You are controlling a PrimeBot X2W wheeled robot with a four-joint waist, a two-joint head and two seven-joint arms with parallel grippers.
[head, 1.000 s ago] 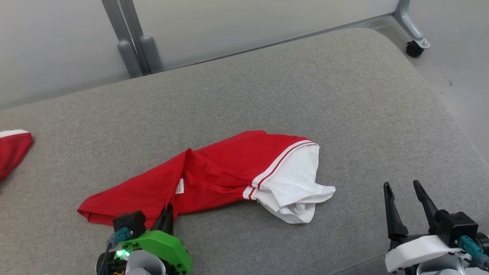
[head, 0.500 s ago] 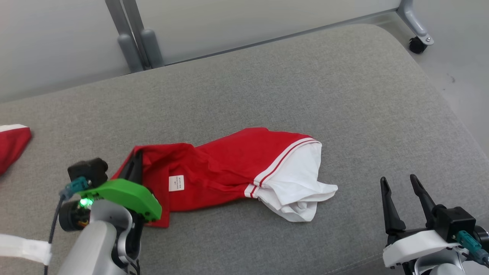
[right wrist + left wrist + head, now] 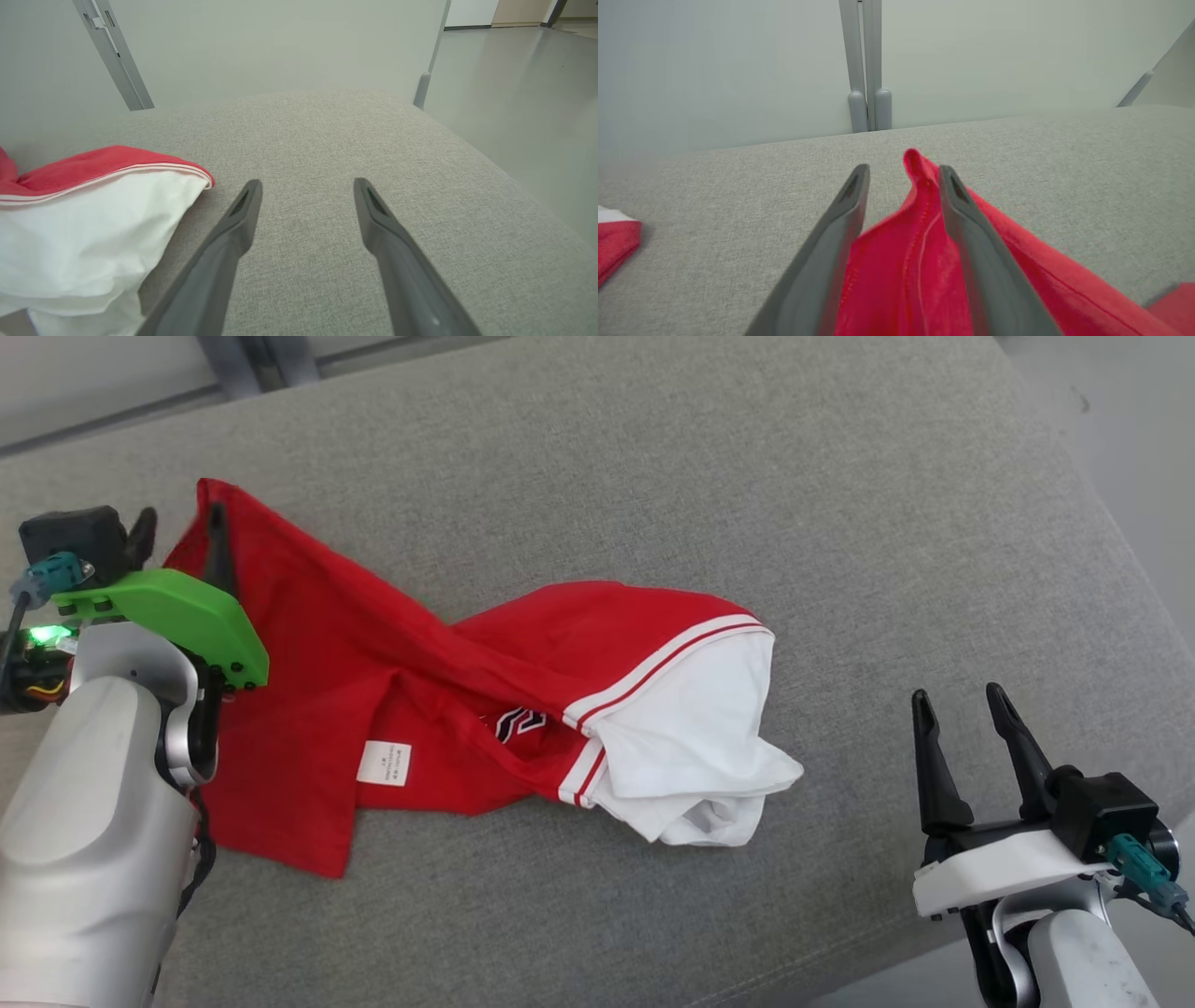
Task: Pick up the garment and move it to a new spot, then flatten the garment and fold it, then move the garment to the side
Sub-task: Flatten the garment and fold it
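Head camera looks down; 2 wrist cameras skim low, all sharing the garment (image 3: 373, 644).

Garment (image 3: 392, 653): the print on its white label (image 3: 384, 763) is too small to read, and the dark emblem (image 3: 516, 721) is half buried under a red fold. Left gripper (image 3: 182, 515): cloth lies between the fingers; it is opening, letting go. Second red cloth (image 3: 614, 242): cut off by the left wrist view's edge. The garment's white end runs off the lower left of the right wrist view.
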